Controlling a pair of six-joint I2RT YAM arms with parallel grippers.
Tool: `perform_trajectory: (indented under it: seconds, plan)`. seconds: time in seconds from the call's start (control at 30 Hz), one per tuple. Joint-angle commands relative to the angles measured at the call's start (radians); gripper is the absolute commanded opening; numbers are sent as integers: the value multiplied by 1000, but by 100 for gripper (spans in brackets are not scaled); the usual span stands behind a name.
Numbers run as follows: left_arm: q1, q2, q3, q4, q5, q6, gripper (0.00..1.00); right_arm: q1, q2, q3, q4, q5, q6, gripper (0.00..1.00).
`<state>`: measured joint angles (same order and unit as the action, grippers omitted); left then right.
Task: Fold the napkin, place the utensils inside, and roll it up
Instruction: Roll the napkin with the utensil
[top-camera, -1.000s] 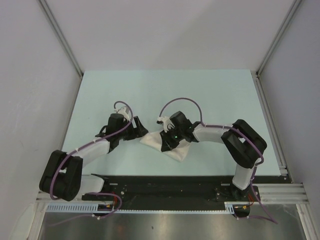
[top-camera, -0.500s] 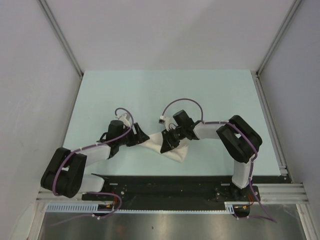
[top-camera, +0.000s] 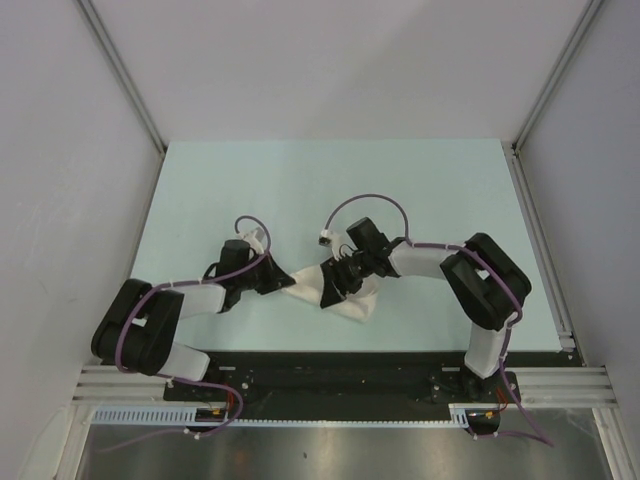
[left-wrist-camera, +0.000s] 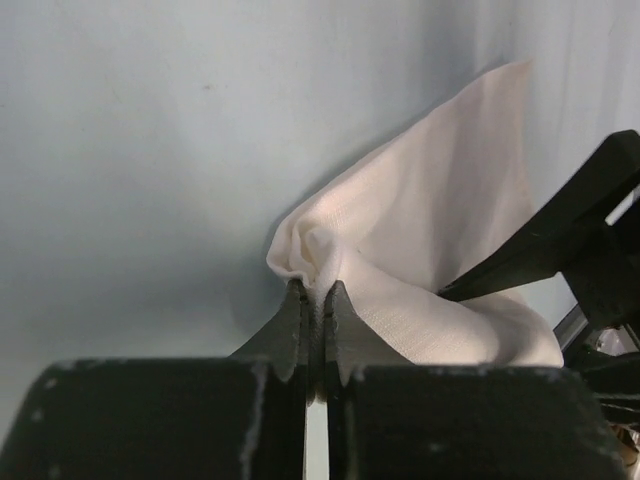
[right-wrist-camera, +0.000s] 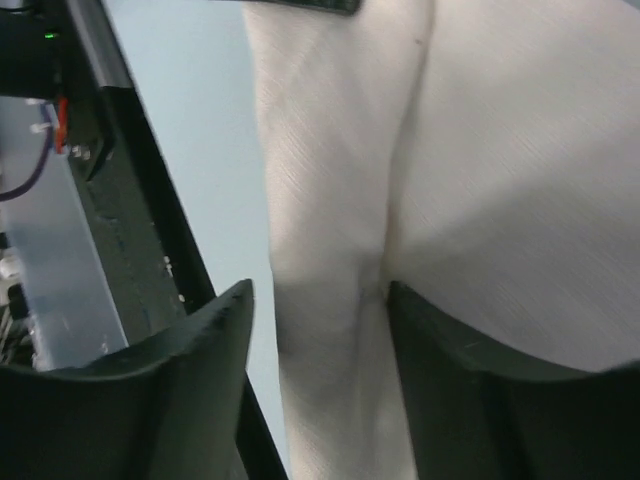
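The cream-white napkin (top-camera: 345, 298) lies bunched on the pale table near its front edge, between the two arms. My left gripper (top-camera: 287, 282) is shut on the napkin's left corner (left-wrist-camera: 300, 245), the cloth pinched between its tips (left-wrist-camera: 312, 295). My right gripper (top-camera: 325, 290) hangs over the napkin's middle with its jaws apart; a fold of cloth (right-wrist-camera: 330, 300) runs between its fingers (right-wrist-camera: 215, 330), which do not pinch it. The right gripper's dark finger (left-wrist-camera: 560, 240) shows in the left wrist view, resting on the cloth. The utensils are hidden.
The black base rail (top-camera: 330, 375) runs along the table's near edge just below the napkin. Grey walls with metal posts (top-camera: 125, 80) enclose the pale table (top-camera: 330, 190) on the left, right and back.
My left gripper slid right to the napkin's left corner and closed on it. My right gripper's jaws have opened off the cloth.
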<state>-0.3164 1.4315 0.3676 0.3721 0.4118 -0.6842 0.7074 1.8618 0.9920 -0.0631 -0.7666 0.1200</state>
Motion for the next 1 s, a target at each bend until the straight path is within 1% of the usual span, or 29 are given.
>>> perform_trajectory:
  seconds: [0.0,0.03,0.1,0.13,0.17,0.2,0.23,0.27,0.3,0.33,0.43,0.53,0.6,0.63,0.73,0.97]
  plan:
    - [-6,9,73,-183,-4,70,0,15,-119,54,-147,168,-23,66]
    - [-6,18,91,-193,-1,78,0,23,-169,59,-153,247,-22,70]
    - [-4,46,105,-212,7,90,0,70,-219,63,-149,356,-28,73]
    - [-4,53,117,-217,10,92,0,92,-258,63,-150,491,-51,74]
    - [-4,67,122,-222,12,95,0,157,-274,63,-150,571,-66,74]
    - [-4,72,125,-223,13,98,0,190,-286,51,-132,649,-86,75]
    - [-4,76,132,-226,18,98,0,222,-306,42,-118,794,-101,75]
    - [-4,81,136,-229,19,100,0,284,-309,34,-106,849,-124,75]
    - [-4,84,140,-231,19,101,0,308,-309,22,-80,900,-152,75]
    - [-4,86,142,-234,19,103,0,338,-303,14,-66,990,-164,75]
    - [-4,87,148,-242,18,104,0,418,-286,-21,11,1117,-230,74]
    - [-4,89,152,-248,18,107,0,475,-254,-52,96,1179,-290,70]
    - [-4,92,157,-252,18,107,0,498,-230,-59,133,1193,-324,68]
    - [-4,95,157,-252,18,110,0,513,-222,-61,141,1195,-333,63]
    - [-4,96,160,-256,19,114,0,527,-182,-62,163,1175,-352,58]
    - [-4,99,169,-263,24,120,0,517,-81,-50,175,1184,-361,58]
